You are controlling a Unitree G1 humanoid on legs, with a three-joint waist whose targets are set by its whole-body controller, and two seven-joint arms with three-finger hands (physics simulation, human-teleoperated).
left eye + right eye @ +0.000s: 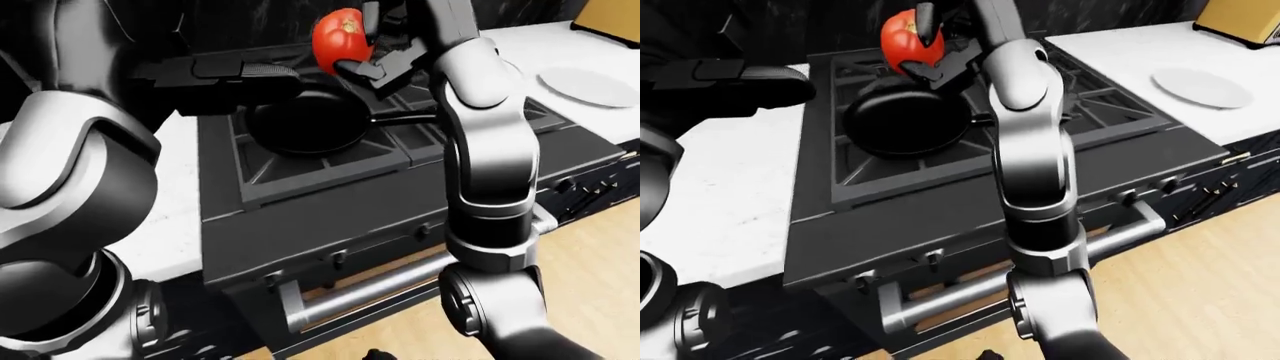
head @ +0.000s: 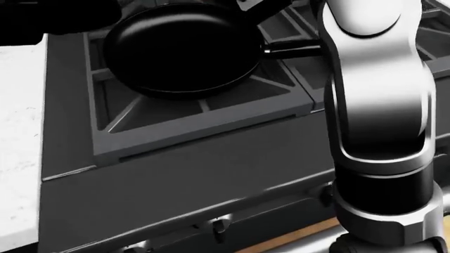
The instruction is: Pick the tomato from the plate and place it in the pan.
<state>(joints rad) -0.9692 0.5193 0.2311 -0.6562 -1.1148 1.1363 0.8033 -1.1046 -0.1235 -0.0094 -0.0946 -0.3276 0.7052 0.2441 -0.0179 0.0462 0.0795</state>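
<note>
My right hand (image 1: 362,46) is shut on the red tomato (image 1: 338,39) and holds it in the air, just above the upper rim of the black pan (image 1: 308,126). The pan sits on the stove's left burner grate (image 2: 169,113), with its handle (image 2: 289,51) pointing right behind my right forearm (image 2: 380,105). In the right-eye view the tomato (image 1: 906,41) hangs over the pan (image 1: 902,124). The bare white plate (image 1: 1200,86) lies on the counter right of the stove. My left hand (image 1: 250,71) stretches out flat and open, left of the pan, holding nothing.
The black stove (image 1: 940,217) has knobs and an oven bar (image 1: 990,281) along its lower face. White counters (image 1: 730,195) flank it on both sides. A yellow appliance (image 1: 1245,19) stands at the top right. Wooden floor (image 1: 1200,300) shows below.
</note>
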